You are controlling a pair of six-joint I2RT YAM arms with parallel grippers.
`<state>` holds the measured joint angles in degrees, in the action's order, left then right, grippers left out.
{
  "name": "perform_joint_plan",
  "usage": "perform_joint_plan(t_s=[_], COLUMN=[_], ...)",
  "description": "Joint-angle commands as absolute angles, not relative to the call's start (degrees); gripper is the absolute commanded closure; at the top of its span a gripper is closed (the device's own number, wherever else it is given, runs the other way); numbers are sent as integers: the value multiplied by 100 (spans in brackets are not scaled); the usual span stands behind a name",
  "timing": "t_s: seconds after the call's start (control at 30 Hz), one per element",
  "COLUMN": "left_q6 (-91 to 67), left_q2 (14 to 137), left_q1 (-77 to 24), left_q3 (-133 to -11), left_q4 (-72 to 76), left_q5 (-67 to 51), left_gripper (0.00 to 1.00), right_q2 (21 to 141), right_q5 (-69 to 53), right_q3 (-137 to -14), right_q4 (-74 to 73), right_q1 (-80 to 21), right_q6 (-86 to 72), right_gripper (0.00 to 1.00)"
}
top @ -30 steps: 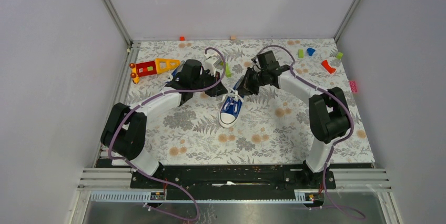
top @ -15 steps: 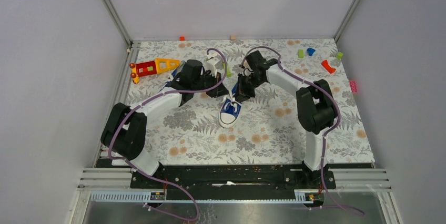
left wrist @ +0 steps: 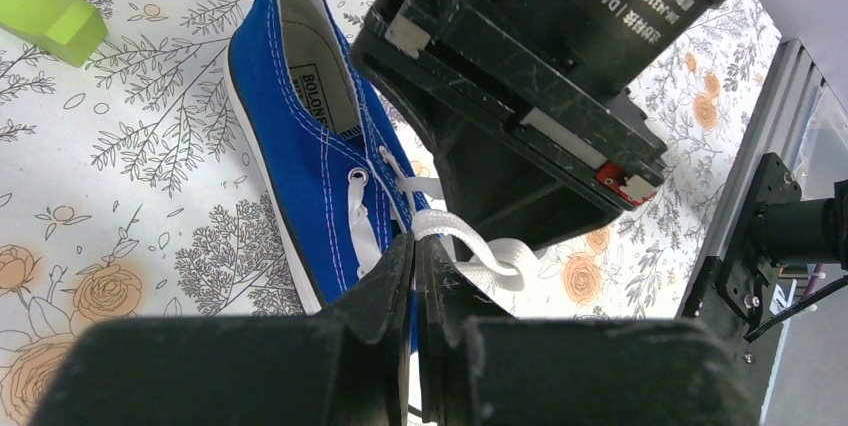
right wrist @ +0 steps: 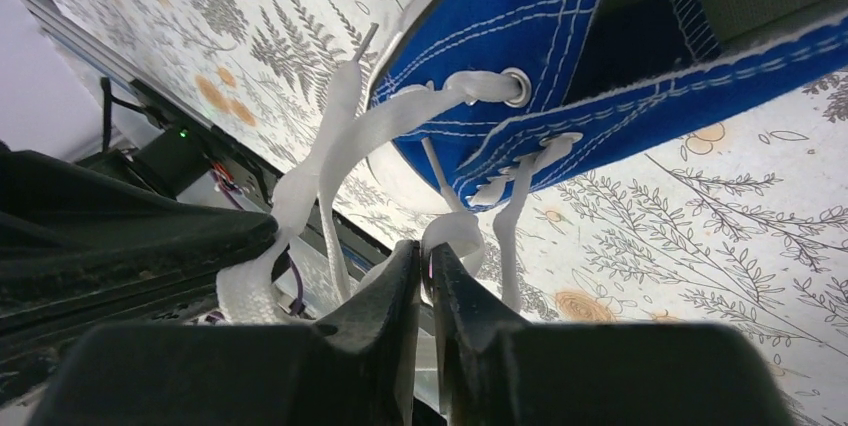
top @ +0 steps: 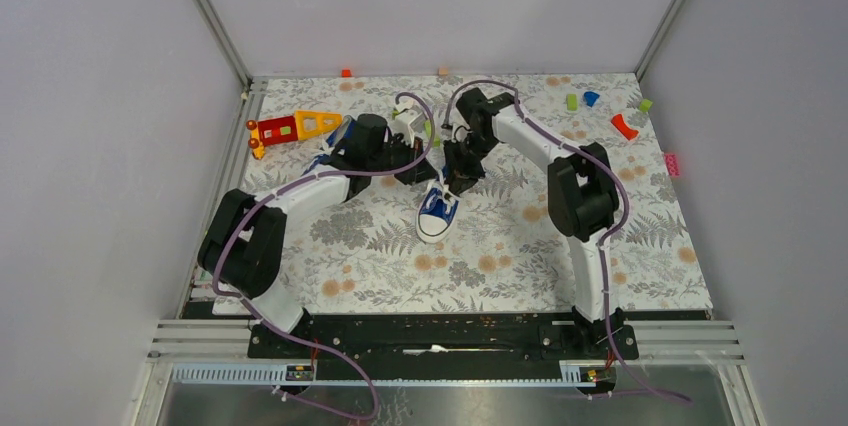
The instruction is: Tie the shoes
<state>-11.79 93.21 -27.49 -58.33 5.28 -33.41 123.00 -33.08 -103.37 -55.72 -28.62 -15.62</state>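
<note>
A blue canvas shoe with a white toe cap lies mid-table, toe toward the arms. Both grippers hang over its heel end. The left wrist view shows the shoe upright on its sole, and my left gripper is shut on a loop of white lace. The right arm's black wrist looms just beyond. My right gripper pinches another lace loop above the shoe, its jaws a sliver apart. A blue patch beside the left arm could be the second shoe.
A red-orange-yellow toy lies at the back left. Small blocks sit at the back right: green, blue, red, pink. A green block lies near the shoe's heel. Walls close three sides.
The right arm has swung left, keeping its gripper over the shoe's laces beside the left gripper. The left arm and the shoe have barely moved.
</note>
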Motion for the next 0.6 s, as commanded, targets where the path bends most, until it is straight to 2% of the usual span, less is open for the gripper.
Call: perform_joint_plan(t_s=[0.0,0.2,0.33,0.57], left_q6=[-1023,-903,-791,-756], left_q2=[9425,9401,9332,9285], left_q1=[-2767,-2764,-2769,-2768], left_q3=[-5722,-5561,-5507,-5493], left_q4=[1057,1059,948,916], left_q5=[-3526,-3469,-3393,-3343], left_gripper=[96,96,96,96], right_q2=[12503,12526,12507,12557], right_q5=[-3452,-3409,-3294,-2814], right_q3=[-10621,-11060,-11360,-11839], right_q4=[-6179,-6134,-6162,-6634], right_q1=[-2978,-2971,-2963,-2956], right_q6=[-1163,-1355,-1452,-1328], right_gripper=[83,78,67,59])
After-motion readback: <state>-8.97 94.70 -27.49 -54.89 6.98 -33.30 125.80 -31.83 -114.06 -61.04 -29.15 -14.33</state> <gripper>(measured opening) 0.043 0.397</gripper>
